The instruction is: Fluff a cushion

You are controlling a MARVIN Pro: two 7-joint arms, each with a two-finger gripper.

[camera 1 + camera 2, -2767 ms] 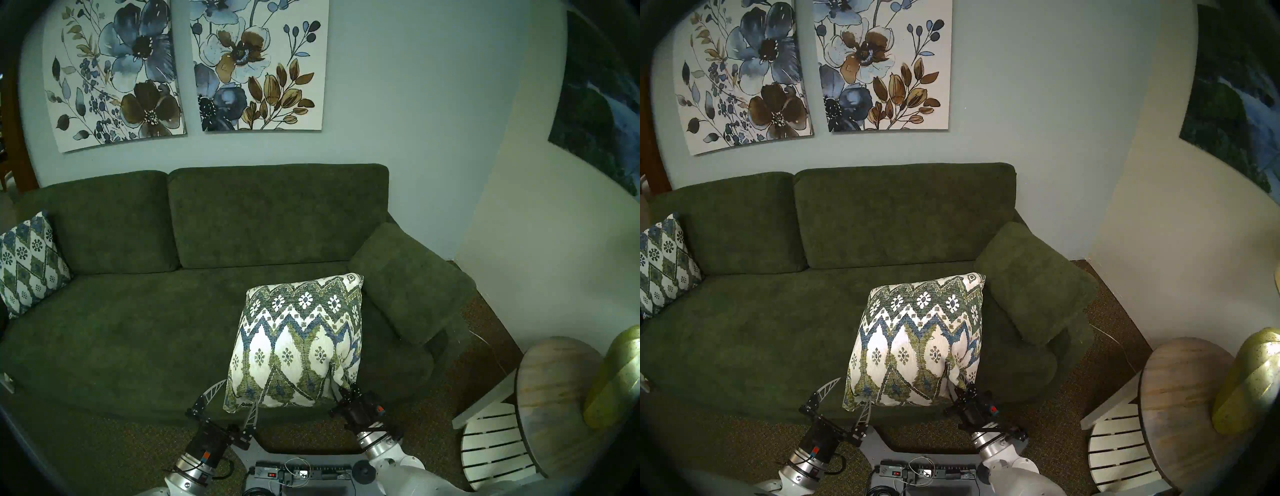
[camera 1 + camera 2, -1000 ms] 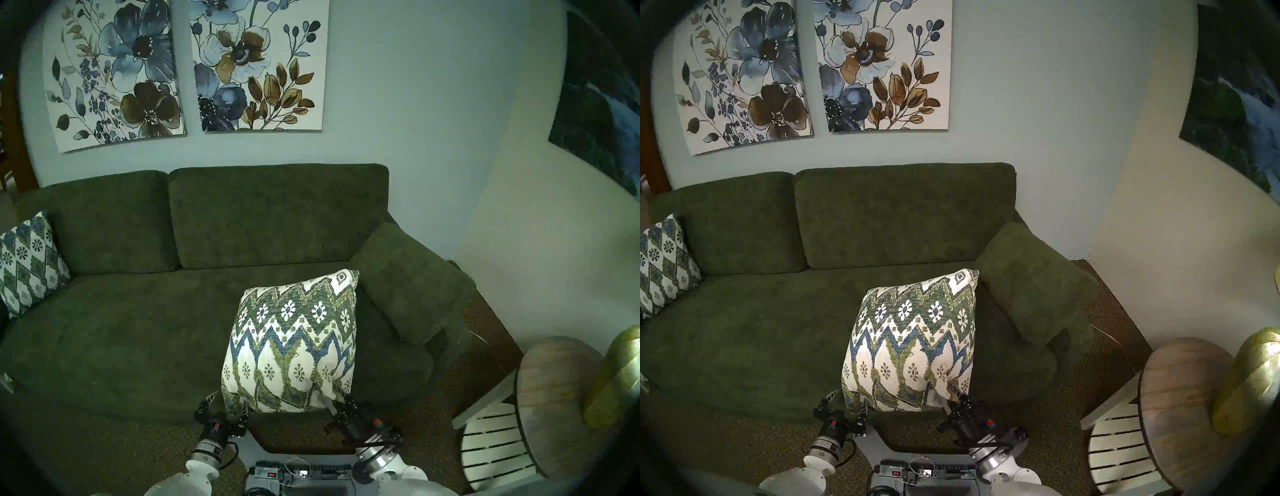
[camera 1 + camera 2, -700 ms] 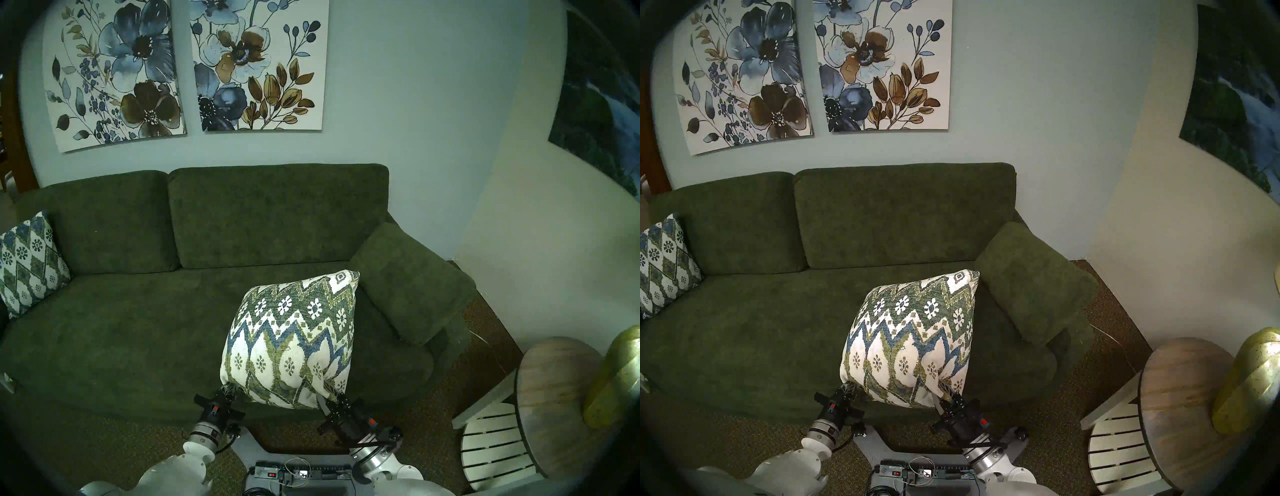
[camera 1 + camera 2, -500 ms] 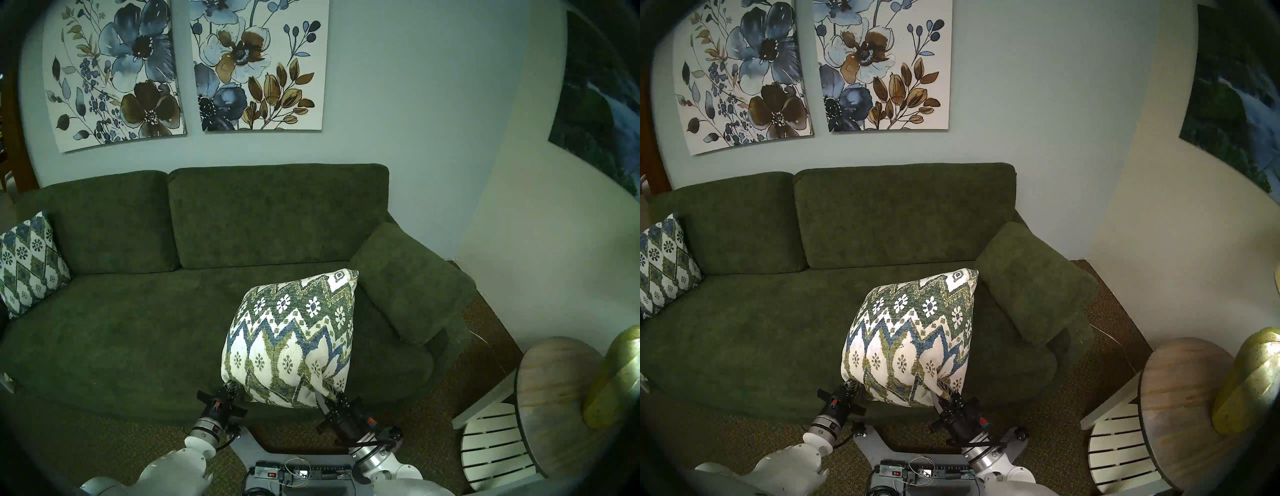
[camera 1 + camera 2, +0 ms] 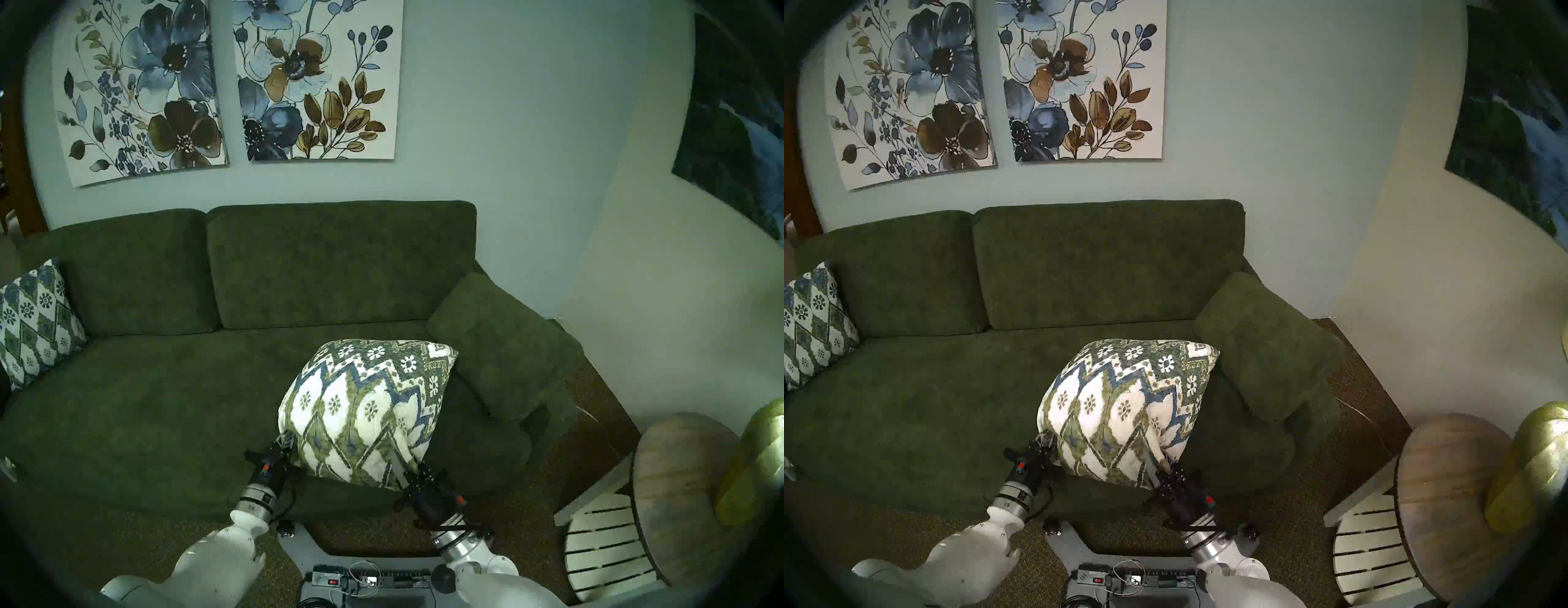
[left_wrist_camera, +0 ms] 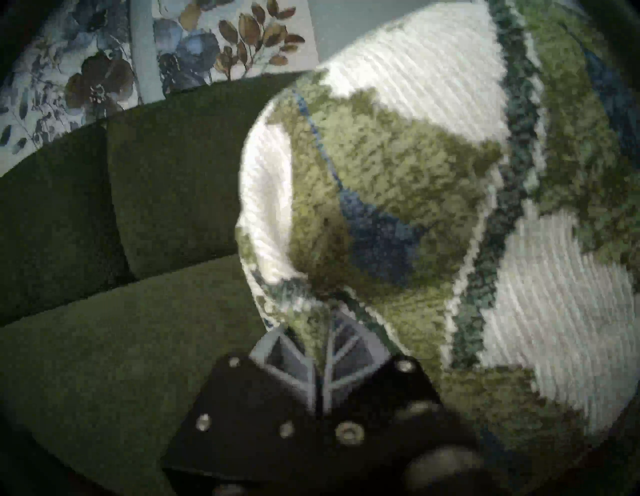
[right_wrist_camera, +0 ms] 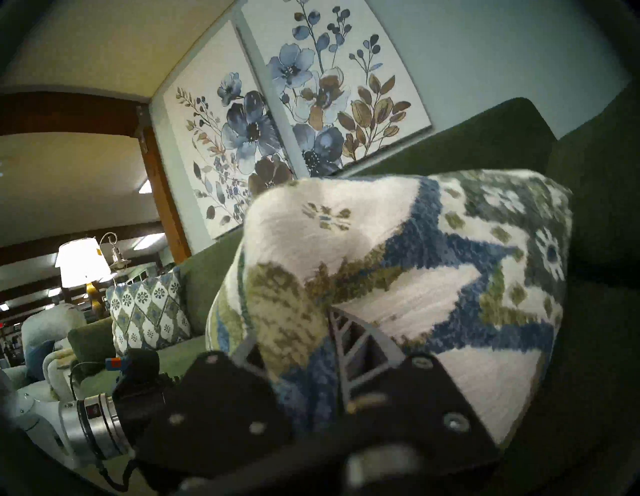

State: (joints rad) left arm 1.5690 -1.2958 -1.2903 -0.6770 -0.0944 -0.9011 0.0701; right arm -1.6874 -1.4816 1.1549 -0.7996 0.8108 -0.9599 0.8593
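Note:
The cushion (image 5: 365, 407) (image 5: 1123, 403), cream with green-and-blue zigzags and small flowers, is lifted above the right half of the green sofa (image 5: 169, 403), bulging and tipped back toward the armrest. My left gripper (image 5: 287, 441) (image 6: 318, 325) is shut on its near left corner. My right gripper (image 5: 403, 465) (image 7: 294, 332) is shut on its near right corner, fabric bunched between the fingers. In the left wrist view the cushion (image 6: 433, 207) fills the right side; in the right wrist view the cushion (image 7: 415, 259) covers the centre.
A second patterned cushion (image 5: 36, 322) leans at the sofa's left end. The right armrest (image 5: 505, 348) sits close behind the held cushion. A round wooden side table (image 5: 687, 488) with a gold lamp base (image 5: 759, 463) and a white slatted piece (image 5: 602, 547) stand at the right.
My left gripper closed on the cushion's near left corner. My left arm then pushed forward and my right arm rose, and the cushion bulged and tipped back toward the armrest.

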